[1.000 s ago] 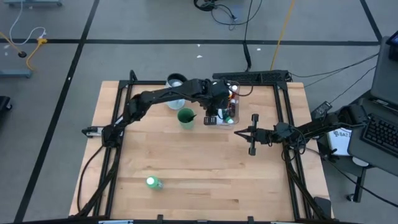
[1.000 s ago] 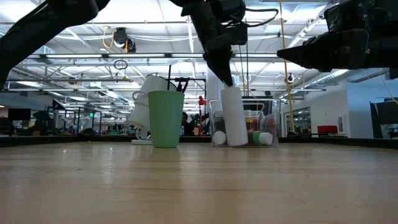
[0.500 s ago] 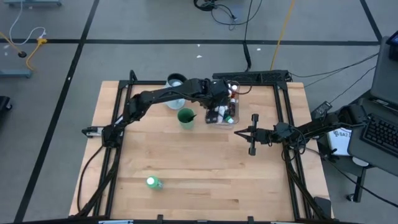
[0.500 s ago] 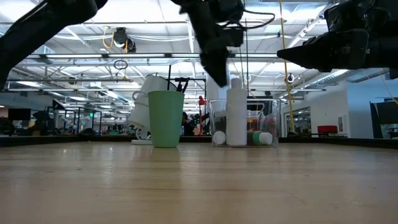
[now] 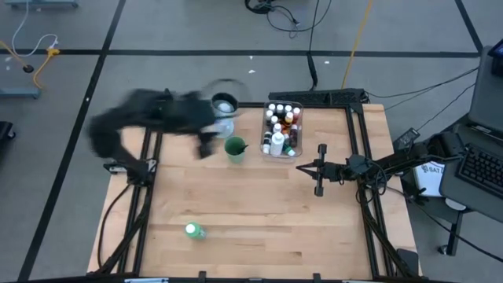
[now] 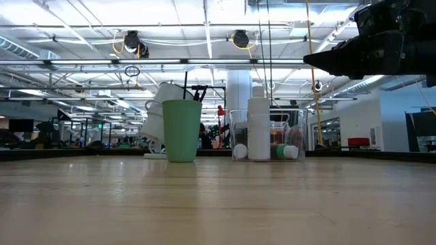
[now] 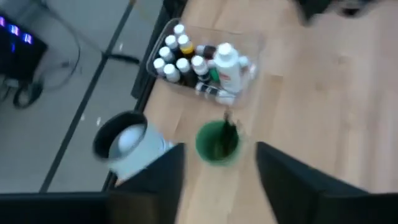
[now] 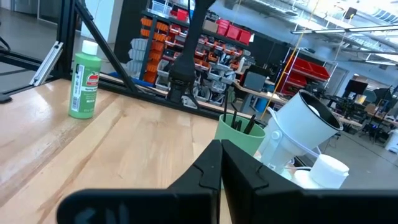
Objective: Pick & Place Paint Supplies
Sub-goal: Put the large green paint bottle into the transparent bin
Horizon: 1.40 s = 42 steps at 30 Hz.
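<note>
A clear tub (image 5: 281,130) at the table's far middle holds several tiny paint bottles (image 7: 173,55) and a larger white bottle (image 6: 258,128), which stands upright on its base. A green cup (image 5: 235,148) with dark brushes (image 7: 226,132) stands left of the tub. A green bottle (image 5: 193,231) stands upright near the front left and also shows in the right wrist view (image 8: 84,78). My left gripper (image 7: 221,150) is open and empty, high above the cup, and blurred in the high view (image 5: 206,145). My right gripper (image 5: 320,170) is shut and empty, right of the tub.
A pale-blue jug (image 5: 224,105) leans at the far edge behind the cup and shows in the low view (image 6: 160,112). Bare wood spreads over the table's middle and near right (image 5: 275,220). Black frame rails (image 5: 149,157) run along both sides.
My left gripper has let go of the white bottle, which has gone from tilted to upright in the tub. The gripper has risen and swung fast toward the table's left edge, out of the low view.
</note>
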### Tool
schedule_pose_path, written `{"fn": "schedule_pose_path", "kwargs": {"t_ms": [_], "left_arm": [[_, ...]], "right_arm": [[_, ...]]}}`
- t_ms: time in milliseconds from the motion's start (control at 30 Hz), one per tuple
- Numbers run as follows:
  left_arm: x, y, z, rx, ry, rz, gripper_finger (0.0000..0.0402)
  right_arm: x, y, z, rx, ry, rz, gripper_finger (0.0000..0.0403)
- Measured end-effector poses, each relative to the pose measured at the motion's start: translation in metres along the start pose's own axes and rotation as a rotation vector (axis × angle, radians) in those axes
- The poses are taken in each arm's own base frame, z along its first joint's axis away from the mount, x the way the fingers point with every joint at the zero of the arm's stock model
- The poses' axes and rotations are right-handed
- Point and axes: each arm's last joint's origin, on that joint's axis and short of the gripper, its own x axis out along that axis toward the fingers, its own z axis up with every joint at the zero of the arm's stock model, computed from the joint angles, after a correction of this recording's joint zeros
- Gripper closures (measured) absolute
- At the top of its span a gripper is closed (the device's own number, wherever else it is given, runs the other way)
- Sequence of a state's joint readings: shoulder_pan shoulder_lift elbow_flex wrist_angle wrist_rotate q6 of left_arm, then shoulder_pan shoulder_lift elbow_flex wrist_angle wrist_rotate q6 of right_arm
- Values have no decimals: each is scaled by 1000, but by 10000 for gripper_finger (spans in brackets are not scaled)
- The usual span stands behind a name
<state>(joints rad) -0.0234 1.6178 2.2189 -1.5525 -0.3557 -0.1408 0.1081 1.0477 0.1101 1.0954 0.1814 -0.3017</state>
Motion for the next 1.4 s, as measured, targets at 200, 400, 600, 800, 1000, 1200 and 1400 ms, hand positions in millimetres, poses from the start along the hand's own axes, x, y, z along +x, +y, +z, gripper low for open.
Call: {"fn": "schedule_pose_path", "kwargs": {"t_ms": [200, 400, 600, 800, 1000, 1200, 1400], "left_arm": [[-68, 2, -89, -96, -214, 37, 367], [-45, 6, -161, -174, -484, -55, 389], [24, -17, -205, -82, -689, -121, 394], [51, -20, -228, 99, -890, -246, 397], [62, -4, -243, -168, -851, -263, 398], [100, -20, -258, -107, -863, -390, 398], [109, -23, -264, -76, -869, -377, 397]], "right_arm": [[0, 0, 0, 2, -3, -1, 401], [0, -1, 2, 25, -25, -7, 401], [0, -1, 4, 61, -39, -11, 401], [0, -1, 3, 61, -35, -10, 401], [0, -1, 2, 52, -26, -7, 401], [0, -1, 3, 52, -28, -8, 401], [0, -1, 3, 37, -27, -8, 401]]}}
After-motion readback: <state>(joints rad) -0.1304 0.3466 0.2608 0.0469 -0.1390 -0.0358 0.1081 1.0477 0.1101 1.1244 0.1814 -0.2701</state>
